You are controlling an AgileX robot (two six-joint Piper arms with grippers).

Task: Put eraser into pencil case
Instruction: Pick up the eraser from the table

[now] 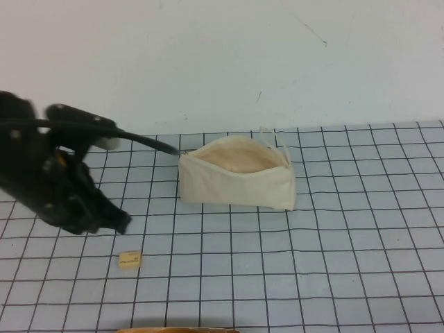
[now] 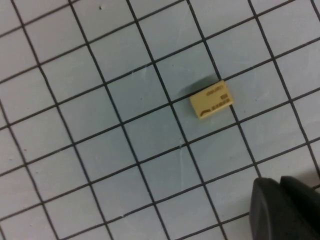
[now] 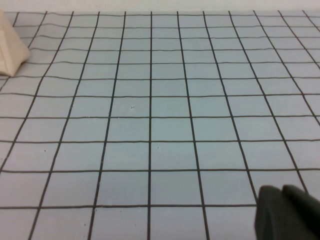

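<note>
- Fingers: neither gripper shows enough to tell whether it is spread or closed. The left wrist view has only a dark fingertip (image 2: pixel 285 207) in one corner, touching nothing, and the right wrist view has the same kind of dark tip (image 3: pixel 290 212) over bare mat.
- The left gripper (image 1: pixel 114 220) hangs above the mat at the left, just behind and to the left of the eraser (image 1: pixel 130 259), clear of it. It seems placed there to line up a descent, since its wrist camera looks almost straight down on the block.
- The eraser (image 2: pixel 212 99) lies flat on the grid mat (image 1: pixel 347 263), printed face up, nearly in line with the grid lines. It sits alone near the front left, well apart from the case, so it has not been picked up.
- The case (image 1: pixel 236 182) stands on its base behind and to the right of the eraser, zip open and mouth gaping upward, pale lining showing. That leaves a ready target for a drop from above.
- The right gripper is out of the high view; its camera catches only a corner of the case (image 3: pixel 11 52) across the mat. It looks parked, leaving the job to the left arm.
- The next move probably needs the fingers turned to straddle the eraser.
</note>
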